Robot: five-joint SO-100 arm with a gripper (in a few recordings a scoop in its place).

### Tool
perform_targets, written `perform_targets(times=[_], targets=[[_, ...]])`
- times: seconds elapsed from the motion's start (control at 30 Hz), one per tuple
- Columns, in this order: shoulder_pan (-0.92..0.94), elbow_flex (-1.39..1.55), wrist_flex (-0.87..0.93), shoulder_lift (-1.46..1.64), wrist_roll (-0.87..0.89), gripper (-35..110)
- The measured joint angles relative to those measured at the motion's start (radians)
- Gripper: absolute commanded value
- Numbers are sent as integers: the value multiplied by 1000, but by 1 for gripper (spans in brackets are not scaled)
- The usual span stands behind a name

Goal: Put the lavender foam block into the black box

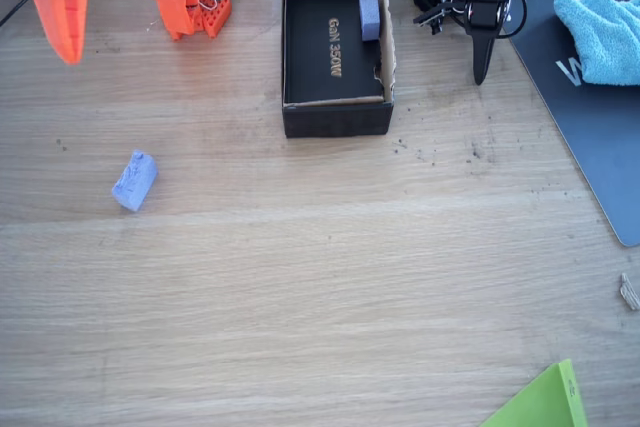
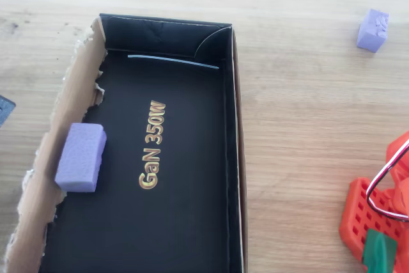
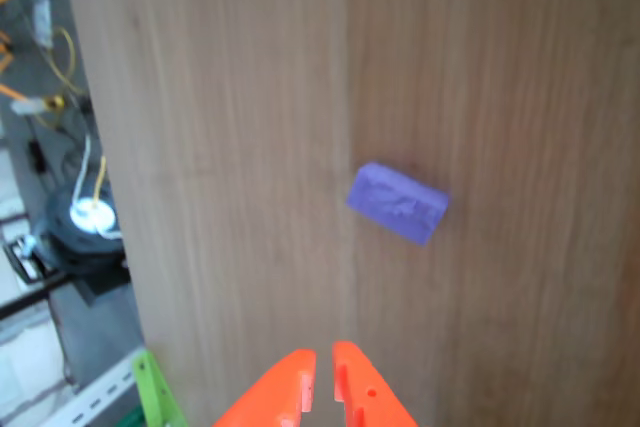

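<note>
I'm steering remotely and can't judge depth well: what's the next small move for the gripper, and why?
Probably lower the gripper toward the lavender foam block and open its fingers on the way. In the wrist view the orange fingertips sit nearly together, high above the wood, with the block lying free ahead of them. In the fixed view it lies far left of the black box, untouched.

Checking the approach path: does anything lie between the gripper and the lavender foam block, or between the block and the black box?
Nothing visible. In the wrist view, bare wood separates the gripper from the lavender foam block. In the fixed view, open table lies between it and the black box.
</note>
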Motion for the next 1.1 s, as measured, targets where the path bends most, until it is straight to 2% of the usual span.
perform_targets(times=[0.13, 0.3, 0.5, 0.93, 1.1], targets=[[35, -2, 12, -8, 46, 0], [81, -2, 44, -2, 186, 0], [64, 2, 60, 2, 265, 0], [5, 12, 51, 11, 92, 0], [11, 57, 48, 57, 83, 0]])
